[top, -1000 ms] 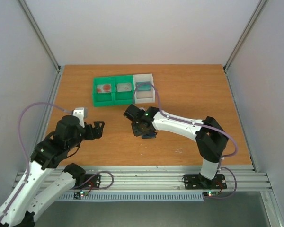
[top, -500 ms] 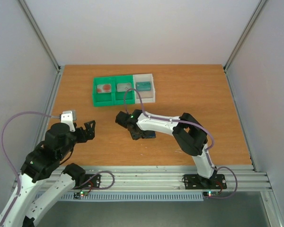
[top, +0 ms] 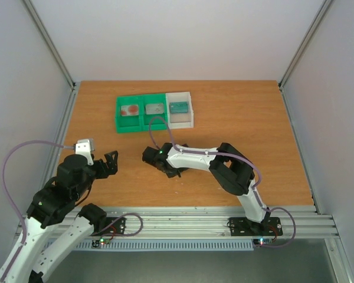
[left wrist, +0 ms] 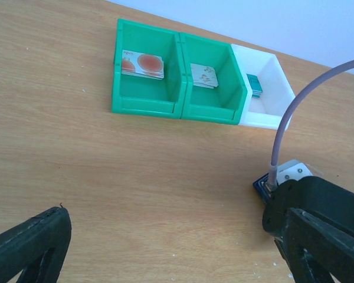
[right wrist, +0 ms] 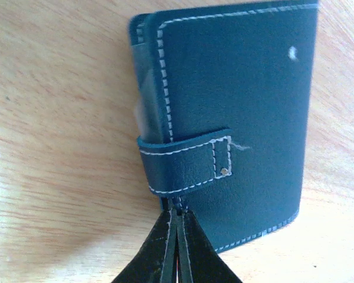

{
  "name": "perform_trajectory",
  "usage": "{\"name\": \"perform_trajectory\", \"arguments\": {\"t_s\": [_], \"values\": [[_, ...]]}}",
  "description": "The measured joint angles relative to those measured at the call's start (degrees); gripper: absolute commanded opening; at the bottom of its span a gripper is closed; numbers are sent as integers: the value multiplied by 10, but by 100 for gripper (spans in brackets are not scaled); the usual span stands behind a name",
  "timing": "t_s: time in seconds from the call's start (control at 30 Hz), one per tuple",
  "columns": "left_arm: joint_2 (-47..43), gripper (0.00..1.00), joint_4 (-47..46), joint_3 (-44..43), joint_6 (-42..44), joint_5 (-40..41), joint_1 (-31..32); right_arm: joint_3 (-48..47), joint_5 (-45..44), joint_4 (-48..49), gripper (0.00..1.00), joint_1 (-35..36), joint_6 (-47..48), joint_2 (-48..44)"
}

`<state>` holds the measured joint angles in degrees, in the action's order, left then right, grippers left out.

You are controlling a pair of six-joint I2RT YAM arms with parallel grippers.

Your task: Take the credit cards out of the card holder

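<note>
One card holder (right wrist: pixel 242 88); right claw (right wrist: pixel 176 221) pinched together at its edge.

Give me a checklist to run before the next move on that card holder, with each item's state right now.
1. Card holder lying flat on the table: ok.
2. Strap tab undone: not ok. It wraps over the cover and the holder is closed.
3. Right gripper gripping the strap tab: cannot tell. It is shut, with its tips at the tab's lower edge.
4. Left gripper open and apart from the holder: ok.
5. Contents inside the holder: cannot tell. Only a pale sliver shows at its side edge.
</note>
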<state>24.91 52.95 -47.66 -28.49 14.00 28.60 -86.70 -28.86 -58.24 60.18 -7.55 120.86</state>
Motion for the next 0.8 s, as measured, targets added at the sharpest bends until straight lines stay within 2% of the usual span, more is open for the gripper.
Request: {"name": "perform_trajectory", "arguments": {"t_s": [0.27,0.53,0.57,0.7,0.8], "values": [[5,98,0,0,0,-1,0,73,-4,51,1,7,22,-70],[41,94,-1,0,-10,-29,0,121,117,137,1,16,36,-221],[49,94,-3,0,-12,-38,0,122,131,146,5,16,35,-232],[87,93,-11,5,-20,-73,0,124,149,168,31,16,52,-245],[106,93,-16,10,-28,-87,0,134,134,178,41,16,87,-236]]}}
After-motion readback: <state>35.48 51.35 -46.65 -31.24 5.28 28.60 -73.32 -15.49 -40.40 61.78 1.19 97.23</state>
